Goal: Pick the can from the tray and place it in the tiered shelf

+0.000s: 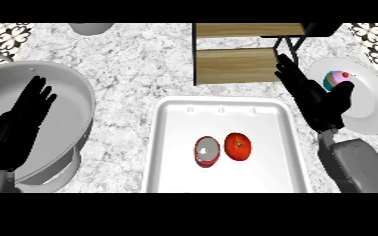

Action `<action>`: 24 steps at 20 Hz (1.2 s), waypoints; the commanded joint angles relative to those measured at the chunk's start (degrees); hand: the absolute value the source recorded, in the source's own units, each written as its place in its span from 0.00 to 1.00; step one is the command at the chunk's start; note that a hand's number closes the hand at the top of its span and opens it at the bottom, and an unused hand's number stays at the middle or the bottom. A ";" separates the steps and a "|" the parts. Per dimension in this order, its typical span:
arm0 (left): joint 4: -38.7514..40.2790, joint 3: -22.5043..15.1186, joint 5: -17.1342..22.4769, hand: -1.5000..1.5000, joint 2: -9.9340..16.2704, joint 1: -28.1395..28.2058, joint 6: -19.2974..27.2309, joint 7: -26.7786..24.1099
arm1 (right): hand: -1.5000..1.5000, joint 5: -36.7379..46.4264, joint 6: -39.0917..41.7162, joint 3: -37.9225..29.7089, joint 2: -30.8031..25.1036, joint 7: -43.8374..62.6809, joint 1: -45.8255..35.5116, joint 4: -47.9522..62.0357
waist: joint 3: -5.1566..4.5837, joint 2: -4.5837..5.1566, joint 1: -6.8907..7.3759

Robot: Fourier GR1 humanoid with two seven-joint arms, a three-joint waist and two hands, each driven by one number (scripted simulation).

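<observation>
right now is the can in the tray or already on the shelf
In the tray. The can stands on the white tray beside a tomato; the tiered shelf holds nothing visible, and neither hand touches it.

There was one camera, up at the robot's head. It looked almost straight down at the counter [133,60], close up. The tray [177,130] sat low in the middle.

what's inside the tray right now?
The white tray holds two things side by side near its middle: a red can standing upright and a tomato to its right. No robot hand covers either one.
</observation>
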 commanded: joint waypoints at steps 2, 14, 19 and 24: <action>5.65 -4.51 -6.71 0.50 -4.39 -5.43 -0.72 -5.53 | 0.00 2.52 -2.81 -0.94 2.20 2.75 -0.21 -4.48 | -0.09 0.88 0.76; 5.97 -13.59 -16.40 0.50 -7.89 -7.21 2.86 -7.71 | 0.00 22.09 -34.72 -0.21 8.39 -1.07 9.12 -6.71 | -0.14 0.54 -1.68; 6.87 -15.07 -18.58 0.50 -10.56 -8.64 3.63 -7.53 | 0.00 14.18 -31.91 -3.26 15.72 -20.44 18.54 -8.77 | 0.00 0.83 0.58; 9.39 -15.63 -18.87 0.50 -12.34 -7.71 3.04 -10.39 | 0.00 17.05 -20.55 3.94 4.77 -6.31 18.74 -17.17 | -0.14 0.73 0.69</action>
